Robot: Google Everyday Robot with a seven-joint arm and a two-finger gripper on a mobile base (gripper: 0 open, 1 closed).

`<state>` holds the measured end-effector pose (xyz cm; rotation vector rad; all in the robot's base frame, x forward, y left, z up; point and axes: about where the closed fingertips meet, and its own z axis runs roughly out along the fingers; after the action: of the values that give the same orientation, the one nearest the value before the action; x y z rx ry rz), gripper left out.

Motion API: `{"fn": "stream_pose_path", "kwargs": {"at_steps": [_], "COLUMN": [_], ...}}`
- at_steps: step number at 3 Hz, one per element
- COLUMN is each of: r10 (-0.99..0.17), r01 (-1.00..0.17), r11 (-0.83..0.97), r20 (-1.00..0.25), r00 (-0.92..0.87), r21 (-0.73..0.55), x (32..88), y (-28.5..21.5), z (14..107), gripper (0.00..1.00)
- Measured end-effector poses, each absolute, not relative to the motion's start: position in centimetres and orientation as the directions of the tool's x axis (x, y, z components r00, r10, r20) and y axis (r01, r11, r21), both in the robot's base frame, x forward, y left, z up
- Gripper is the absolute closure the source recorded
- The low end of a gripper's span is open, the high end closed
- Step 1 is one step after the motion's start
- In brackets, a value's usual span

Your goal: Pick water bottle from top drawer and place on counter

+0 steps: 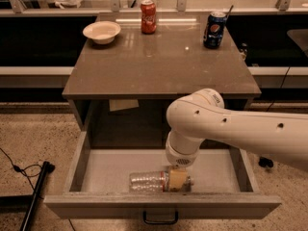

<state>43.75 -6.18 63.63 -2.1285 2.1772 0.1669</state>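
The water bottle [147, 181] lies on its side near the front of the open top drawer [96, 209], its clear ribbed body pointing left. My gripper [177, 180] is down inside the drawer at the bottle's right end, over its label and cap area, which it mostly hides. The white arm [226, 126] reaches in from the right above the drawer. The counter [159, 61] is the glossy grey-brown top directly above the drawer.
On the counter stand a white bowl [101, 32] at the back left, a red soda can [148, 17] at the back middle and a dark blue soda can [214, 30] at the back right. A black pole [34, 196] lies on the floor to the left.
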Motion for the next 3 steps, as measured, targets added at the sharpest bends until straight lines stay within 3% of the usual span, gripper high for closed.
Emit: {"fn": "stream_pose_path", "kwargs": {"at_steps": [2,3], "r10": [-0.986,-0.978], "r01": [-0.999,-0.999], "r11": [-0.013,-0.010], "r20": [-0.165,-0.209], "r00": [0.007,0.001], "r21": [0.033,0.042], "x": [42.94,42.85], "y": [-5.20,-4.88], "z": [61.98,61.82], "gripper": [0.37,0.56]}}
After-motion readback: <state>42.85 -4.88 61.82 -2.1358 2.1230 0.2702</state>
